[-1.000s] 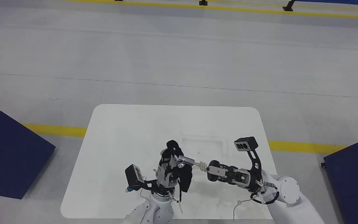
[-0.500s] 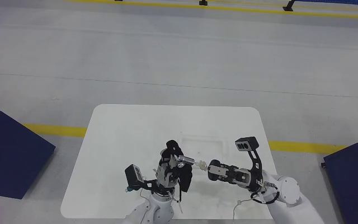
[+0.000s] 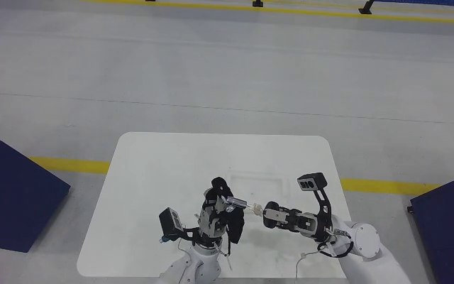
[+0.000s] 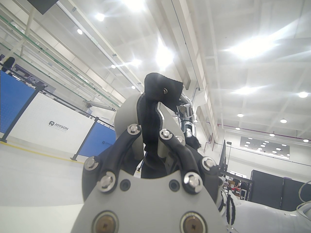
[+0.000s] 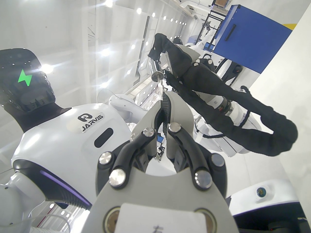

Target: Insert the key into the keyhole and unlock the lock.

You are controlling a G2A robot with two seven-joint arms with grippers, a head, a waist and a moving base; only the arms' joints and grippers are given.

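Note:
Above the white table (image 3: 142,177) my left gripper (image 3: 221,204) is shut on a silver lock (image 3: 236,204), also seen in its own wrist view (image 4: 185,115), where grey fingers (image 4: 162,88) clamp it. To its right, my right gripper (image 3: 265,211) is shut on a small silver key (image 3: 253,209). In the right wrist view the key (image 5: 160,87) sticks out from the right gripper (image 5: 164,98), and its tip meets the round end of the lock (image 5: 156,75). How deep the key sits cannot be told.
Both arms hover over the near middle of the table. Blue barriers stand off the table at the left (image 3: 21,199) and the right (image 3: 436,213). A yellow floor line (image 3: 71,165) runs behind the table.
My right gripper has edged slightly left with the key, closing the gap to the lock. The left gripper with the lock has stayed in place.

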